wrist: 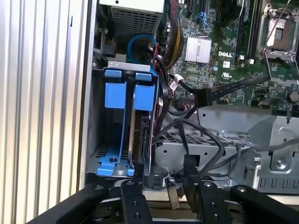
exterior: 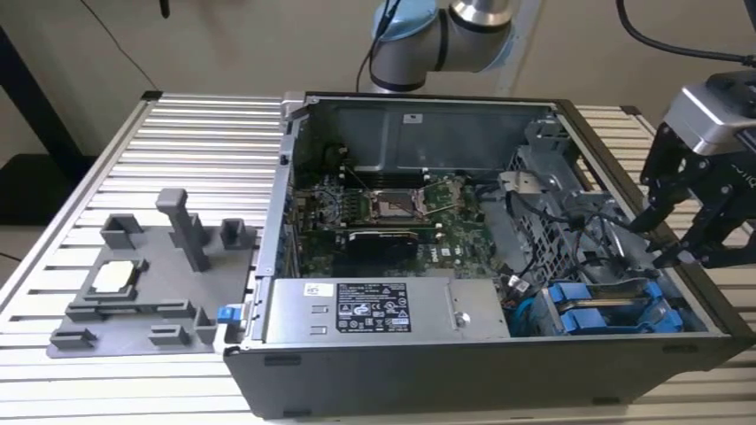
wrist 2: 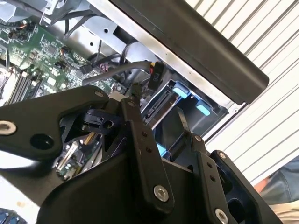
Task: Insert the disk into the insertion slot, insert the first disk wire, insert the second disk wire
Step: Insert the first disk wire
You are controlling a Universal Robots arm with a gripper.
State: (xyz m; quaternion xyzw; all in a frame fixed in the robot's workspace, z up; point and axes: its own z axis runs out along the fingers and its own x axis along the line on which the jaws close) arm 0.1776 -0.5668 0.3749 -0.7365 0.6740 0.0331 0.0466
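My black two-finger pincer (wrist: 161, 179) hangs, fingers apart, above the grey sheet-metal drive bay (wrist: 93, 135) in the near corner at the exterior view's right. The silver-grey hard drive in blue carrier (wrist: 141, 126) stands inside it; loose black cables (wrist: 205, 140) crowd just beside.

Looks like a robotics lab or test workshop: table (exterior: 201, 124) of ribbed aluminium profiles, opened computer case (exterior: 473, 372) lying flat just below the fingers (wrist: 135, 200), grey moulded fixture tray (exterior: 119, 341) well apart from them, robot arm (exterior: 443, 40) rising behind the case, bare wall (exterior: 236, 44).
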